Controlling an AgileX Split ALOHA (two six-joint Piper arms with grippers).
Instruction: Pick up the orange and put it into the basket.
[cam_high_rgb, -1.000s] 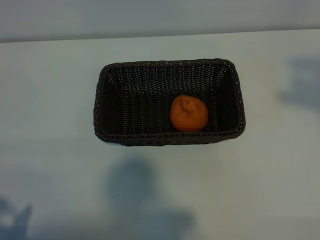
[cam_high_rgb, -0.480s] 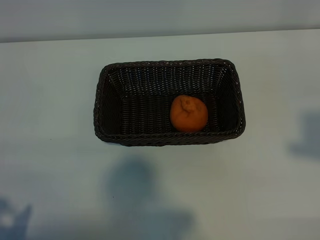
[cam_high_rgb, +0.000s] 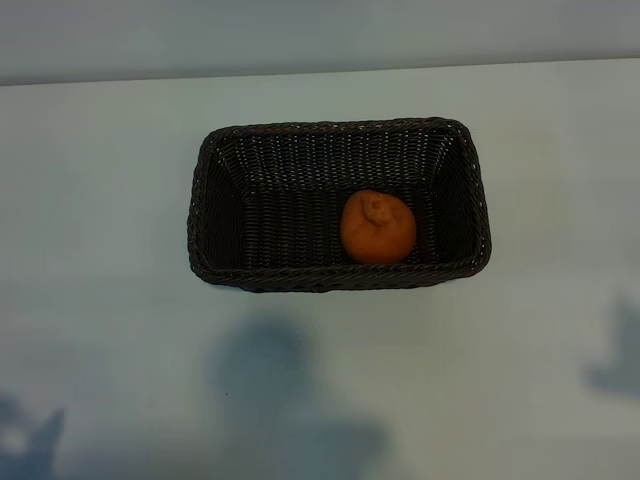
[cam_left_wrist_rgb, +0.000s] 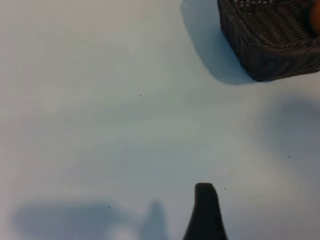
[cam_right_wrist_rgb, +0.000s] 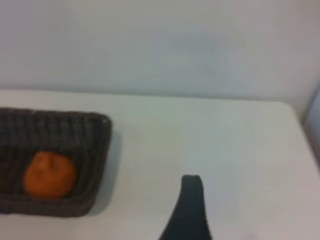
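We see a pale, matte white counter (cam_high_rgb: 100, 300) filling nearly all of the exterior view, plain and unmarked apart from a few tiny dark specks. Soft grey shadows lie on it along the near edge and at the far right. Its back edge runs straight across the top, where it meets a plain light grey wall (cam_high_rgb: 320, 35). In the right wrist view the same wall (cam_right_wrist_rgb: 160, 45) rises bare behind the counter, evenly and softly lit.

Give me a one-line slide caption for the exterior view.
Orange lying inside the dark wicker basket on the pale table, neither arm in shot.
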